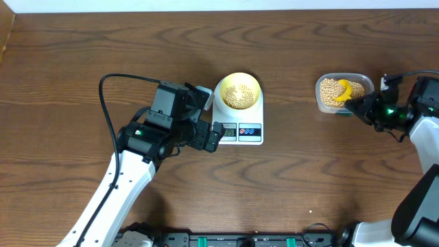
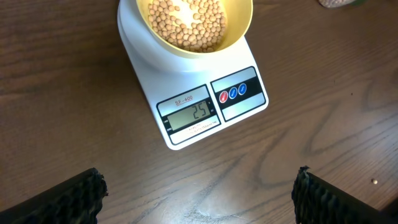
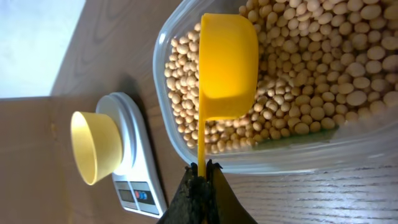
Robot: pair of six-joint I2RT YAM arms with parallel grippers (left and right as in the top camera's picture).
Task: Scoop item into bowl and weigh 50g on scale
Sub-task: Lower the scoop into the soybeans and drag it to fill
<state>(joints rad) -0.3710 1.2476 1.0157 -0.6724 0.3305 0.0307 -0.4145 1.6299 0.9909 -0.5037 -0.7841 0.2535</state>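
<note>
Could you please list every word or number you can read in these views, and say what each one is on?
"25": on the display of the scale.
"SF-400": printed just above that display, faint.
Fine print under the display and the symbols on the buttons: too small to read.
No text on anything else.

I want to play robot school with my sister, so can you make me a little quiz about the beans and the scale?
1. What number shows on the display of the scale?
2. True or false: the yellow scoop is being held over the bowl.
3. What are the right jaws gripping? A) the scoop's handle B) the bowl's rim C) nothing

Key:
1. 25.
2. False. The scoop is over in the clear tub, among the soybeans.
3. A.
</note>
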